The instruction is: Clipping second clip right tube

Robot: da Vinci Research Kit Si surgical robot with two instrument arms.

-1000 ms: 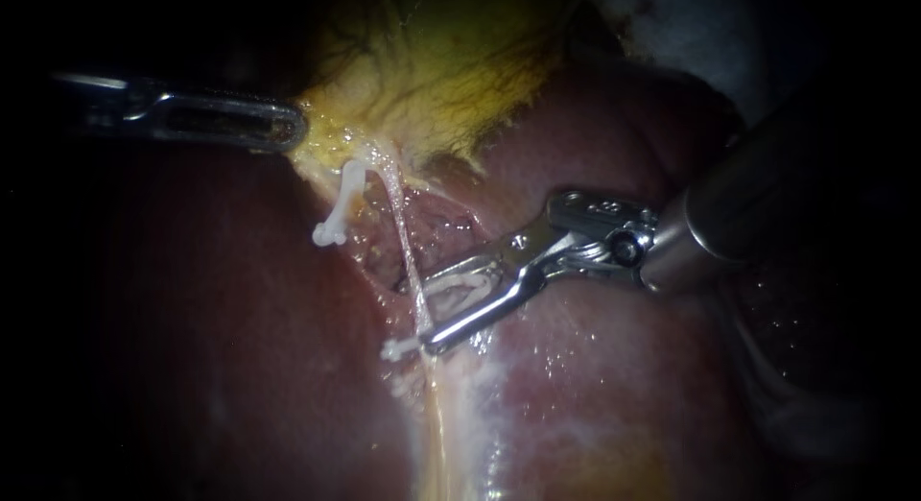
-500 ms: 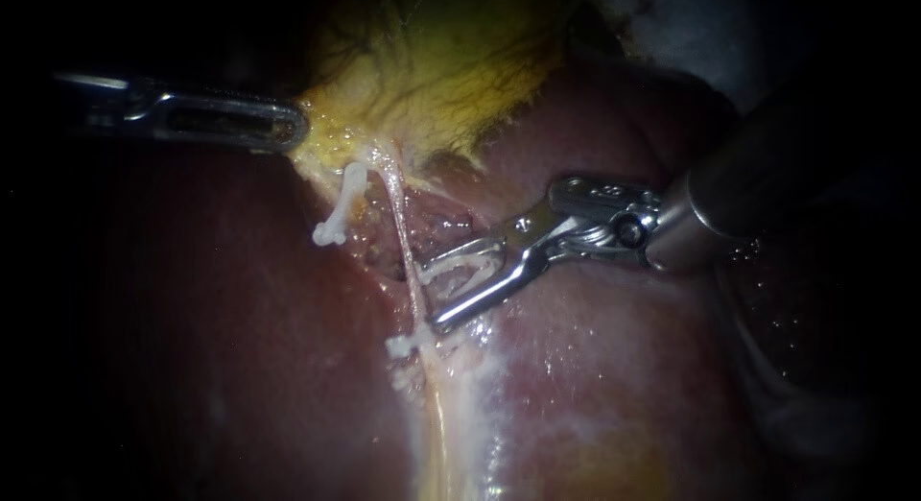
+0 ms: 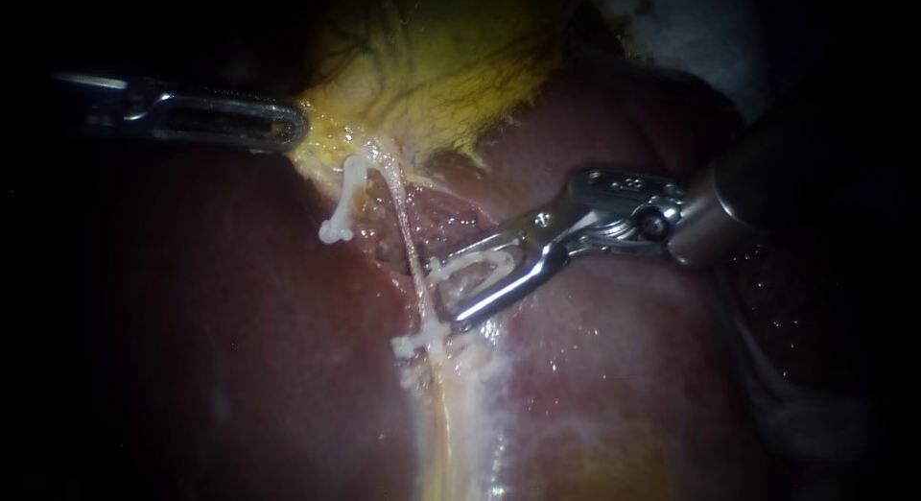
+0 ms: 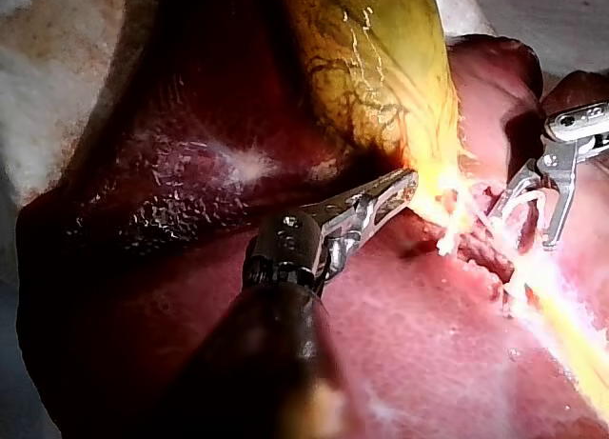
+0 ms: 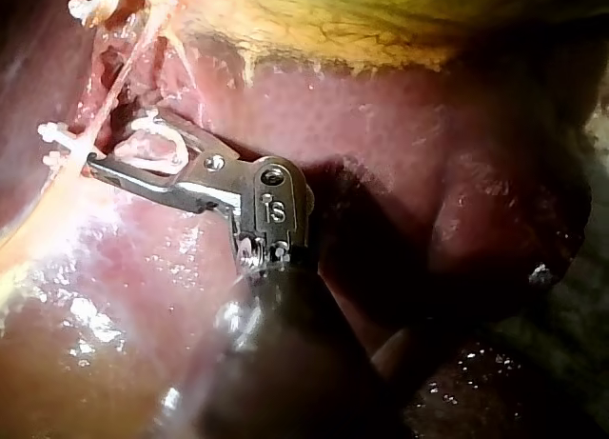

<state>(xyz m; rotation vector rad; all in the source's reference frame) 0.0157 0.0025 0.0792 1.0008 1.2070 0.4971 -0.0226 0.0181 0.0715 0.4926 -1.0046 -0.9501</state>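
1. The gallbladder (image 3: 432, 69) lies at the top, with the liver (image 3: 221, 347) below and around it.
2. The left instrument (image 3: 293, 129) reaches in from the left, and its jaws grip the gallbladder's lower left edge.
3. The right tube (image 3: 405, 227) runs down from the gallbladder over the liver.
4. The left clip (image 3: 343, 202) sits just left of that tube, and the lower clip (image 3: 414, 345) crosses it farther down.
5. The right instrument (image 3: 444, 295) comes in from the right with the held clip (image 3: 475, 269) between its jaws, their tips against the tube just above the lower clip.
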